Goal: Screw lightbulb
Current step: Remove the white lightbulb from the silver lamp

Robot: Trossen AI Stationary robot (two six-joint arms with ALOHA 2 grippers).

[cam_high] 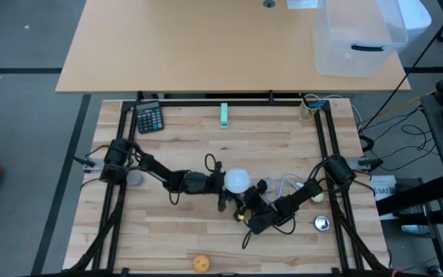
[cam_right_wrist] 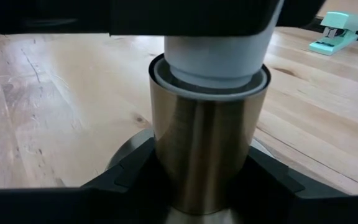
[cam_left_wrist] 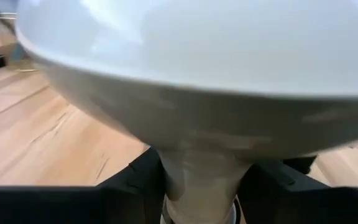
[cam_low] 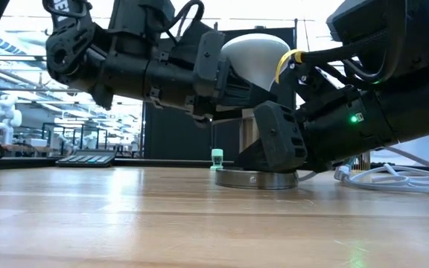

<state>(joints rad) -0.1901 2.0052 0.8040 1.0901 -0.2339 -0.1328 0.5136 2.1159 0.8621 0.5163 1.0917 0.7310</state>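
Your wooden desk fills the high view, with a second, lighter tabletop beyond it at twelve o'clock. On that far top, toward one o'clock, stands a clear plastic bin; what it holds cannot be made out beyond a dark strip along its near wall.

Both dark arms meet near the desk's centre. Your left tool reaches in from nine o'clock and is clamped on the neck of the lightbulb, just under the white globe; in its wrist view the dark fingers press on either side of the tapering neck. Your right tool comes in from four o'clock and is clamped on the brass-coloured socket, its fingers hugging the cylinder near its foot.

The lightbulb stands upright with its narrow base inside the socket's open mouth. How deep it sits cannot be told. The socket rises from a round grey base plate lying flat on the desk.

Around the edges: a calculator at eleven o'clock, a mint-green stapler at twelve, a coil of white cable just beside the right arm, and a small yellowish ball at six.
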